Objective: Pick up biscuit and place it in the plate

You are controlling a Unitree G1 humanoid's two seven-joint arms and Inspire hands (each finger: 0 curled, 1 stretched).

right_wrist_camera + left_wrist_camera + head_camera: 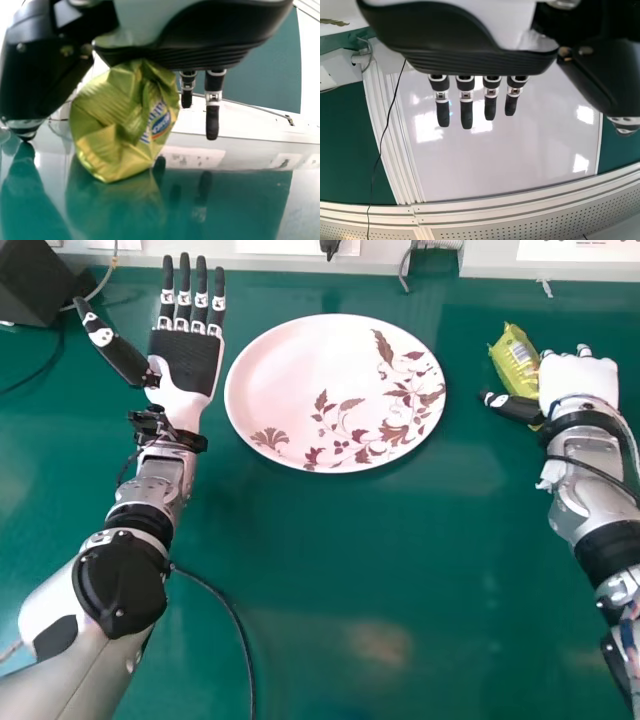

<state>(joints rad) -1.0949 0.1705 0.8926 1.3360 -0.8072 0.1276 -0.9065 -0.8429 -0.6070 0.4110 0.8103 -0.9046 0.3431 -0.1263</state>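
Observation:
My left hand (pixel 187 360) is held up at the left of the table beside the plate, its fingers straight and spread and nothing in it. The white plate (pixel 300 380) with brown leaf patterns sits at the middle of the table's far half. At the right is my right hand (pixel 578 380), open, with the green-yellow biscuit packet (pixel 516 360) by its thumb and finger side. In the right wrist view the packet (pixel 122 120) is between the thumb and the straight fingers of the right hand (pixel 212 115), hiding some of the fingers. My left hand (pixel 466 107) also hangs in the left wrist view.
A black box (pixel 36 282) with a cable stands at the far left corner. White panels (pixel 350 258) and more cables run along the table's far edge. Another black cable (pixel 235 620) lies on the green table beside the left forearm.

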